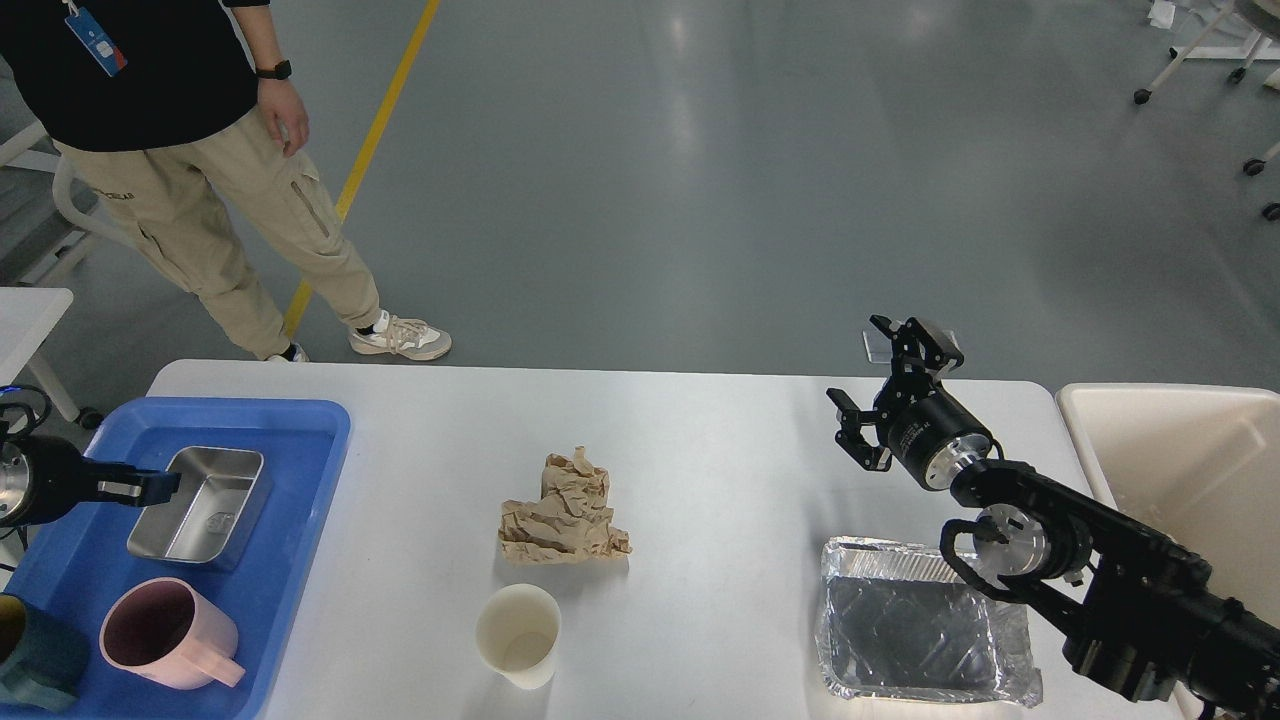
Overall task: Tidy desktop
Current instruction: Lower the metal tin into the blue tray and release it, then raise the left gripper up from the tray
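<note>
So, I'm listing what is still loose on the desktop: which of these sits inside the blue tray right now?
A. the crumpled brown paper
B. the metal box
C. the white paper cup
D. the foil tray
B: the metal box sits inside the blue tray, while the crumpled brown paper, white paper cup and foil tray lie on the bare desktop.

On the desktop (pixel 700 440) lie crumpled brown paper (pixel 563 510), a paper cup (pixel 518 634) (upright) and a foil tray (pixel 920 625). The right gripper (pixel 872 385) hovers spread wide; the left gripper (pixel 150 487) reaches over a blue tray (pixel 300 560).
</note>
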`<state>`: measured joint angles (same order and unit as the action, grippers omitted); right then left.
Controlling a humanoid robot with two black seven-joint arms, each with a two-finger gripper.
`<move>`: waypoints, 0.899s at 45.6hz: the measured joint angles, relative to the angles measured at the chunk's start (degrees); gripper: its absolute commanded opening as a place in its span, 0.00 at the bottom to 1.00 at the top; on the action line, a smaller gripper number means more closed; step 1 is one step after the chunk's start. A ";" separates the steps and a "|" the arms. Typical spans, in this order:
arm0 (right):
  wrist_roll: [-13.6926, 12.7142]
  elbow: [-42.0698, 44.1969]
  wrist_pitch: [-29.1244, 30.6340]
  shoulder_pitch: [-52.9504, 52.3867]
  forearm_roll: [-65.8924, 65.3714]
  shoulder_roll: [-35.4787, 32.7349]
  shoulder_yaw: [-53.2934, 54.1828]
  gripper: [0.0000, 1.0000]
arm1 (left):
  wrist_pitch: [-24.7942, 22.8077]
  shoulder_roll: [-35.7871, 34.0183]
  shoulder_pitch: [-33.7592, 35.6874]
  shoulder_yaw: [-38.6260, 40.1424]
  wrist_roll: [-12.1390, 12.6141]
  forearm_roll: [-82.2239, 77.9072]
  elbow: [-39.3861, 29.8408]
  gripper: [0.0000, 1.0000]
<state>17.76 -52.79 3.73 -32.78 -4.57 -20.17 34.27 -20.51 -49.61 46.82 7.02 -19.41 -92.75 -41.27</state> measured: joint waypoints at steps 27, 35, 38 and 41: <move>0.00 -0.04 -0.38 -0.15 -0.02 0.05 -0.02 1.00 | 2.56 -14.35 -9.57 14.44 8.73 32.88 -29.16 0.97; -0.07 -0.10 -0.59 -0.03 -0.08 -0.19 -0.09 1.00 | 2.84 -14.27 -17.65 25.35 6.62 43.20 -31.85 0.97; -0.13 -0.15 -0.63 -0.02 -0.08 -0.32 -0.31 1.00 | 2.85 -13.53 -20.95 30.31 5.15 46.56 -32.77 0.97; -0.17 -0.16 -0.71 -0.04 -0.08 -0.37 -0.79 1.00 | 2.85 -12.14 -24.30 35.36 4.38 49.75 -33.67 0.97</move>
<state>17.59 -52.95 3.02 -32.82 -4.65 -20.54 33.48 -17.66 -61.76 22.52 42.38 -15.03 -43.00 -74.93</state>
